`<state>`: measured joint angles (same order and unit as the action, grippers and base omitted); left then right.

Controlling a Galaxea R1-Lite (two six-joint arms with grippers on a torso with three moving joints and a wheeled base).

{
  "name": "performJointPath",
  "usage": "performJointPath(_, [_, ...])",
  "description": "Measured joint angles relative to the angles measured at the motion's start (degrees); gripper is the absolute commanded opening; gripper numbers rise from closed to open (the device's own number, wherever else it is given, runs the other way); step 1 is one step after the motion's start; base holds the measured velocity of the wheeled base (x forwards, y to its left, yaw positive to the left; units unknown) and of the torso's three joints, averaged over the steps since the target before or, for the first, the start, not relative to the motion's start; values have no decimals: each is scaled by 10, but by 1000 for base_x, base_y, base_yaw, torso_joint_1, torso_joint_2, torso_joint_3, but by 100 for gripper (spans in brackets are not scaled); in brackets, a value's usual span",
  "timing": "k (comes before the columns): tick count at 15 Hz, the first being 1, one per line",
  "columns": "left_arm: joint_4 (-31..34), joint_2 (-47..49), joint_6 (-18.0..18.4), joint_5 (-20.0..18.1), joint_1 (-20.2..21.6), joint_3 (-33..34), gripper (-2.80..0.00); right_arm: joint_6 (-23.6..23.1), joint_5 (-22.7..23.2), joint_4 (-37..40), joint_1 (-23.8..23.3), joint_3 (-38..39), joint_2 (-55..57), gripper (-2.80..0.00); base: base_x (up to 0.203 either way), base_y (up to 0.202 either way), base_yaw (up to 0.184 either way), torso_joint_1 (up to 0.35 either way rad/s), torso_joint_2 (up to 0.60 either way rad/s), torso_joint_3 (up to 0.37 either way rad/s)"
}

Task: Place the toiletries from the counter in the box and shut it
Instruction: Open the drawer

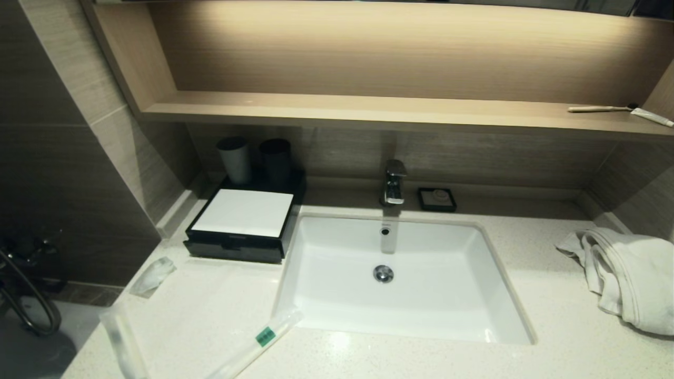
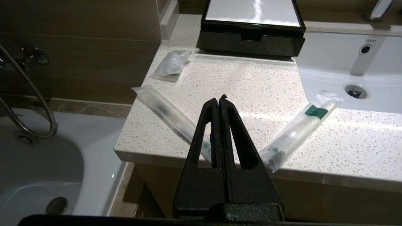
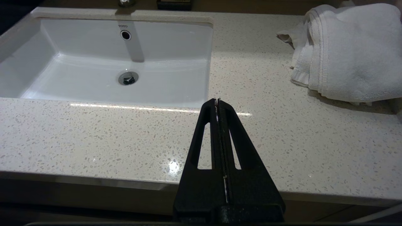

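A speckled cream stone table (image 1: 553,326) is filling the lower half of the head view, with a white rectangular ceramic sink (image 1: 447,273) sitting sunken at its centre below a chrome tap (image 1: 394,182). A crumpled white terry towel (image 1: 626,273) is lying at the right edge of the frame. At centre left, a black rectangular box with a white lid (image 1: 243,223) is sitting closed just beside the sink's left rim, two dark cups (image 1: 255,159) standing behind it.

Three toiletries are lying on the table at lower left, well apart from the box: a long clear-wrapped packet with a green label (image 1: 260,342) is angling toward the sink's front corner, a long clear plastic sleeve (image 1: 124,345) is resting near the table's left edge, and a small crumpled clear sachet (image 1: 152,275) is lying nearer the box's front left corner.

In the left wrist view, the left hand (image 2: 220,99) is hovering above the table's front edge between the two long packets, fingers pressed together and holding nothing. In the right wrist view, the right hand (image 3: 217,101) is hanging over bare table between sink and towel, likewise closed and empty.
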<state>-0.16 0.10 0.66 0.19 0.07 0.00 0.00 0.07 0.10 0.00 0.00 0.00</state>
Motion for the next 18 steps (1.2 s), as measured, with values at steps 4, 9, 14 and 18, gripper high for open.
performJointPath(4, [0,0,0,0,0,0,-280,0,0,0,0,0,0,-280,0,0,0,0,0,0])
performJointPath(9, [0,0,1,0,0,0,-280,0,0,0,0,0,0,-280,0,0,0,0,0,0])
performJointPath(14, [0,0,1,1,0,0,-280,0,0,0,0,0,0,-280,0,0,0,0,0,0])
performJointPath(18, [0,0,4,0,0,0,-280,0,0,0,0,0,0,-280,0,0,0,0,0,0])
